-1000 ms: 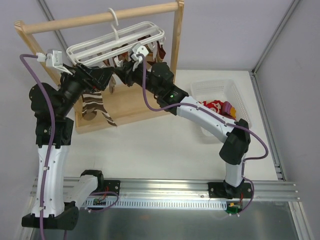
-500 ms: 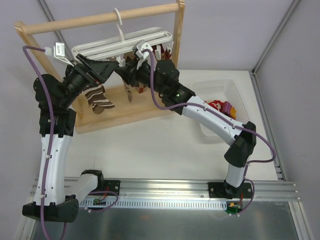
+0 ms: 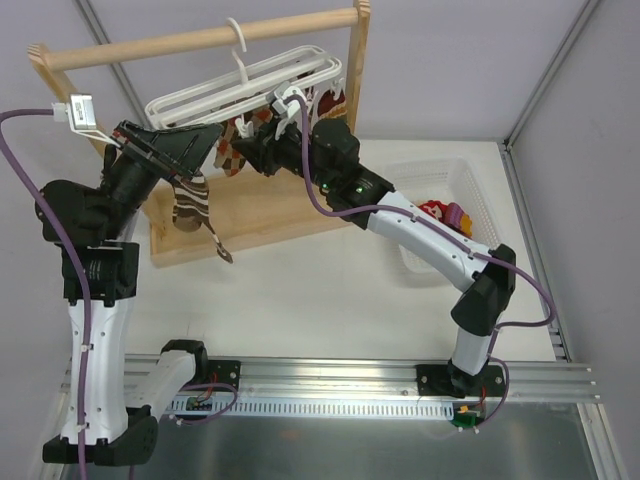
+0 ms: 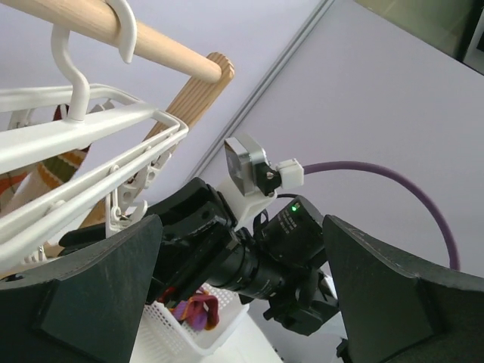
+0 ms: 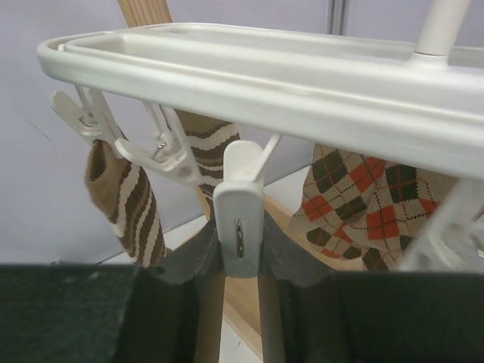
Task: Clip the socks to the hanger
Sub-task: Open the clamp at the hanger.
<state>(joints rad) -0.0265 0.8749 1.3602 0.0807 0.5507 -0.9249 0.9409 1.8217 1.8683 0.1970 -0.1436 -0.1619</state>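
The white hanger [image 3: 240, 85] hangs by its hook from the wooden rod. It also shows in the left wrist view [image 4: 91, 144] and in the right wrist view [image 5: 265, 68]. My right gripper [image 3: 255, 155] is under it and shut on a white clip [image 5: 238, 219]. Brown-white striped socks [image 5: 125, 200] and a brown argyle sock [image 5: 363, 197] hang from other clips. My left gripper [image 3: 200, 145] is wide open and empty beside the hanger's left end, above a hanging striped sock [image 3: 192, 205]. A red sock [image 3: 428, 210] and a magenta sock [image 3: 455, 217] lie in the basket.
The wooden rack [image 3: 200, 38] stands at the back left on a flat wooden base [image 3: 270, 215]. The white plastic basket [image 3: 440, 175] sits at the right, and shows in the left wrist view [image 4: 189, 336]. Grey walls close in the back and right.
My left arm has risen and pulled back to the left. The hanger has swung a little right. My right gripper has stayed up at the hanger's clips.
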